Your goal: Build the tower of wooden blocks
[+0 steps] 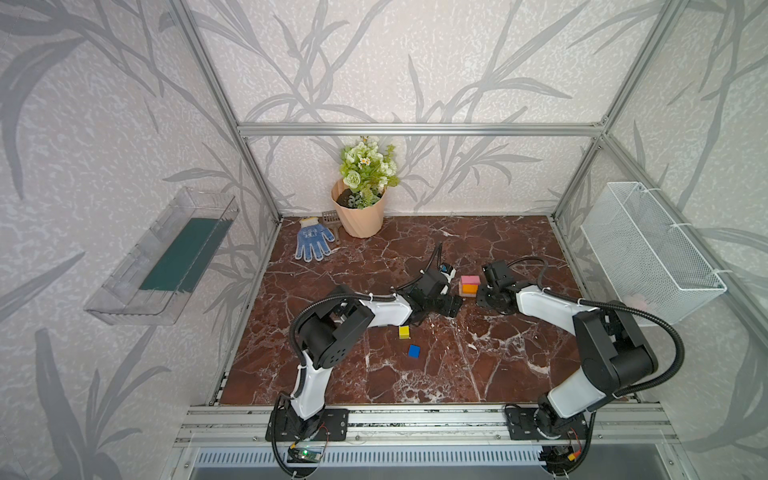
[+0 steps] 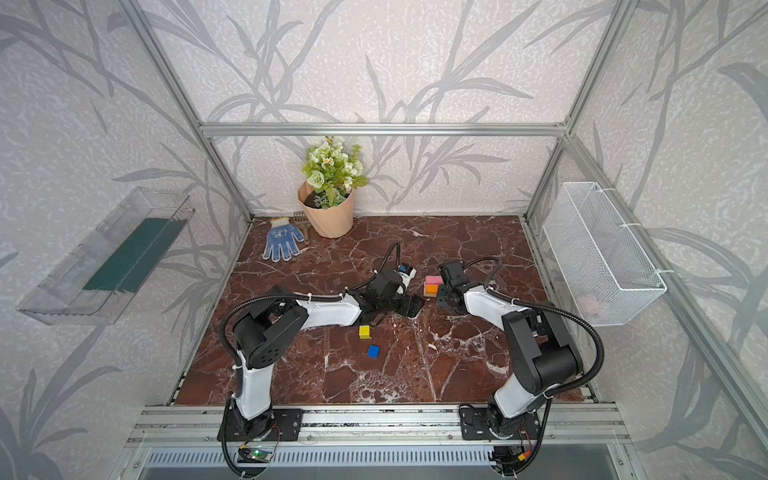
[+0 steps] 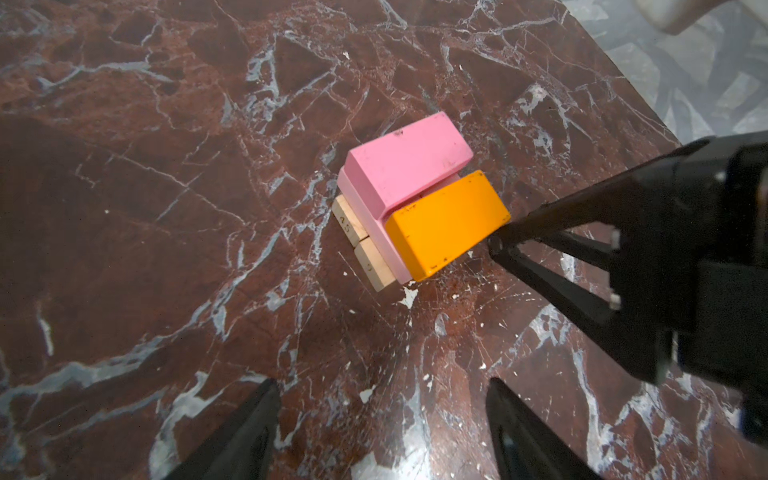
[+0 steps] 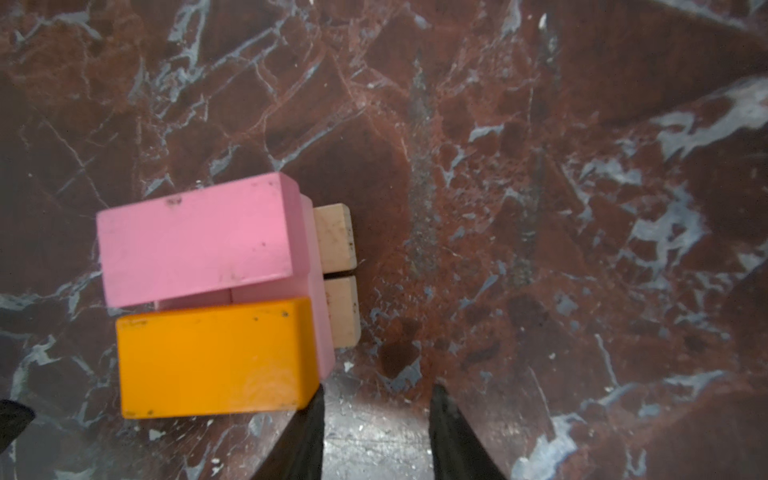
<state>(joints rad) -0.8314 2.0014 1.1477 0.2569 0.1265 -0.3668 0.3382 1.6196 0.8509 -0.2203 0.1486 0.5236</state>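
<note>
My right gripper [image 4: 378, 390] is loosely parted and empty, with one fingertip [image 4: 313, 405] against a corner of the orange block [image 4: 212, 357]. I judge it is squaring that bar up. My left gripper [image 3: 380, 382] is spread wide, holding nothing, just left of the tower [image 1: 469, 286]. The tower sits mid-table between the arms. Two plain wood bars [image 4: 337, 237] form the base, with a flat pink layer across them, then a pink block [image 4: 195, 237] beside the orange, their matte paint scuffed. A yellow cube [image 1: 404, 332] and a blue cube [image 1: 414, 351] wait nearer, on the glossy veined marble table [image 1: 498, 365].
</note>
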